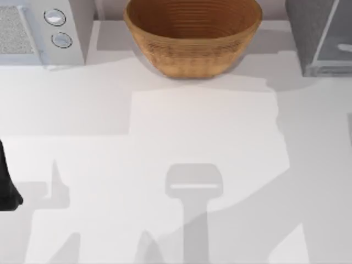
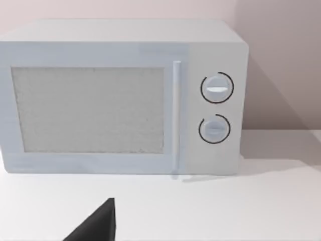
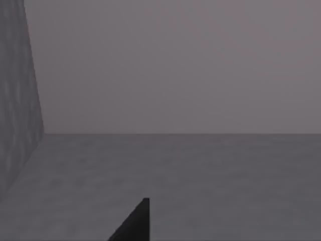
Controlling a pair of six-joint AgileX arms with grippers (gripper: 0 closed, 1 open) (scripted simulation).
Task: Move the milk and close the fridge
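Observation:
The milk is out of view. The fridge [image 1: 311, 33] is a grey box at the table's back right corner, with its pale glassy door panel [image 1: 340, 44] along its right part. My left arm [image 1: 7, 184] is a dark shape at the table's left edge. A dark tip of my left gripper [image 2: 95, 226] points toward the microwave. A dark tip of my right gripper [image 3: 134, 223] sits over a dim grey floor beside a grey wall [image 3: 17, 100].
A white microwave [image 1: 38, 30] with two round knobs [image 2: 216, 88] stands at the back left. A large wicker basket [image 1: 192, 36] sits at the back centre. The white tabletop [image 1: 198, 137] spreads in front of them, crossed by arm shadows.

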